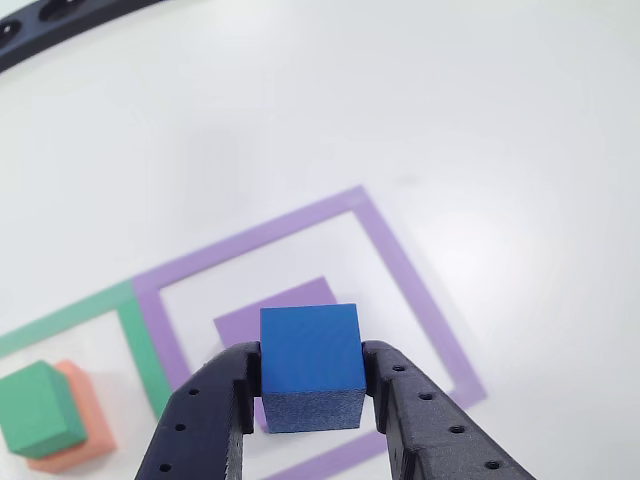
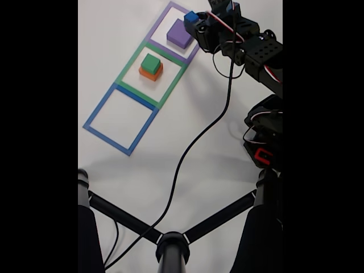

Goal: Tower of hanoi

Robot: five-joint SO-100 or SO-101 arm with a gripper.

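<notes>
My gripper (image 1: 311,385) is shut on the small blue cube (image 1: 310,365), holding it above the flat purple block (image 1: 285,305) that lies inside the purple tape square (image 1: 400,270). In the fixed view the blue cube (image 2: 191,17) hangs just right of the purple block (image 2: 179,33), with the gripper (image 2: 196,21) around it. The green block (image 1: 38,408) sits on top of the salmon-orange block (image 1: 88,428) inside the green tape square (image 1: 135,340); the fixed view shows the same stack, green block (image 2: 151,63) on orange block (image 2: 151,71).
A blue tape square (image 2: 120,118) lies beyond the green one with nothing in it. A black cable (image 2: 193,148) trails from the arm across the white table. A black stand (image 2: 170,244) with spread legs stands at the bottom of the fixed view.
</notes>
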